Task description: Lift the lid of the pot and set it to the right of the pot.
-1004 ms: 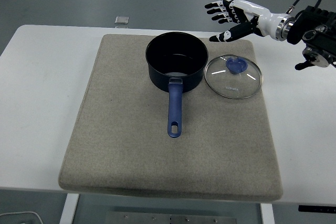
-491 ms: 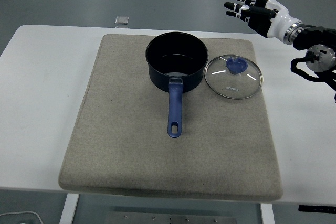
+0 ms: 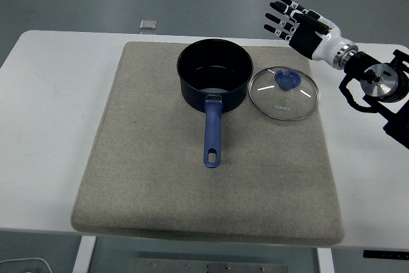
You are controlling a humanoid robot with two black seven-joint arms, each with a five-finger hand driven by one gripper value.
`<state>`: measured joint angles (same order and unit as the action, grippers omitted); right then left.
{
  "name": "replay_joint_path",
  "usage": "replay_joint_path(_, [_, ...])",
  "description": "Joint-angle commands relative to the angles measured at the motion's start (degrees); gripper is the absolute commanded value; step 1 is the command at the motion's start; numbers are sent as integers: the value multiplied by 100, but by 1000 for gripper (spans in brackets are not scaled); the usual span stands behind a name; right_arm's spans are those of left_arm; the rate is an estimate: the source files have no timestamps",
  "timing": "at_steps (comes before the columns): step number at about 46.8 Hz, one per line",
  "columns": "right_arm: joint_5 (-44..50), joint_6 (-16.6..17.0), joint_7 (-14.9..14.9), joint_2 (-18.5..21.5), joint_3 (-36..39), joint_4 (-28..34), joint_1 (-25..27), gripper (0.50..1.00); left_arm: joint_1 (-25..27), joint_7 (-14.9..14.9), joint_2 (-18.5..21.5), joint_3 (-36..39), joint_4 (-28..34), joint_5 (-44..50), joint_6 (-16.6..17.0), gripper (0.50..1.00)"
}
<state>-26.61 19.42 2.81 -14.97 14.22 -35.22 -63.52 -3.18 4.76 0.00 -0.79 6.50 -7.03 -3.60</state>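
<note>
So the glass lid (image 3: 284, 94) is already flat on the grey mat (image 3: 153, 177), knob up, just beside the pot (image 3: 215, 73) at its 3 o'clock, rim nearly touching the pot wall. Pot is open, its blue handle pointing to 6 o'clock. Looks done to me as far as the placing goes.

My right hand (image 3: 299, 25) is up in the air around 1 o'clock from the lid, fingers spread wide, holding nothing. Left arm isn't in the shot at all.

What could still go sideways: my forearm hangs over the desk (image 3: 45, 107) right past the lid's far side. If I drop my wrist while pulling away, I could clip the knob and shove the lid into the pot, or skid it toward the mat's right edge. Glass on fabric probably won't slide far though.
</note>
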Motion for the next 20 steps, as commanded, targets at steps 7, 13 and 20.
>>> replay_joint_path(7, [121,-70,27,29,72,-2,33,915,1,7,0,0,0,-1,0,1000])
replay_joint_path(13, [130,-70,36,20,37,-2,50,915,1,7,0,0,0,-1,0,1000])
replay_joint_path(20, [139,-44,36,20,19,-20,94,915,1,7,0,0,0,-1,0,1000])
